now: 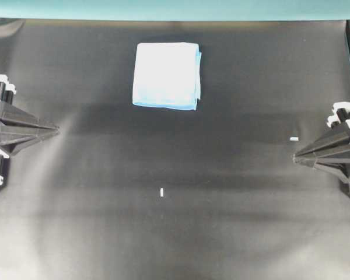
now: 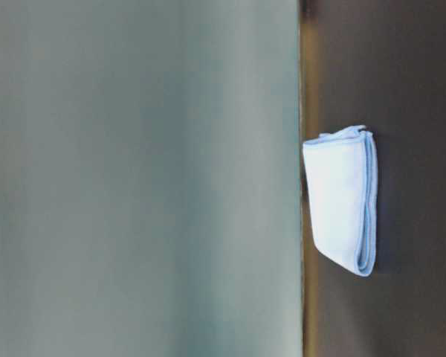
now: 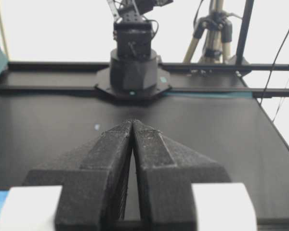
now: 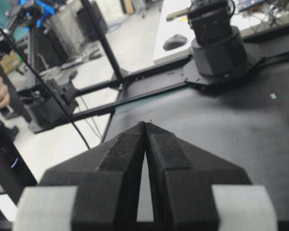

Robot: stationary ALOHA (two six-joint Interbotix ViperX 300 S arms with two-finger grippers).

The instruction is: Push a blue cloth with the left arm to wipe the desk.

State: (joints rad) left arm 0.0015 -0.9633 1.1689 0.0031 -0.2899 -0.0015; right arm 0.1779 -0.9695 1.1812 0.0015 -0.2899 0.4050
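The wiping has not begun: the folded square light-blue microfibre cloth lies untouched in the upper middle of the overhead view, well apart from both arms. The left black wedge-shaped gripper sits at the left edge, mid-height, its two long pointed fingers pressed together tip to tip with nothing between them, as the left wrist view confirms. The right black wedge-shaped gripper at the right edge is likewise pinched closed and empty. By my reading, the next move calls for the left arm to swing up and rightward in the overhead frame, drop its closed tip to the cloth's near edge, and bear down lightly enough that the cloth slides rather than bunches. The cloth looks soft and plush, glare washing its top nearly white, with darker blue layered hems along its right and lower sides. The wide matte black desk is faintly wrinkled, carrying small white tape marks. The fingers have a rough, grainy surface.
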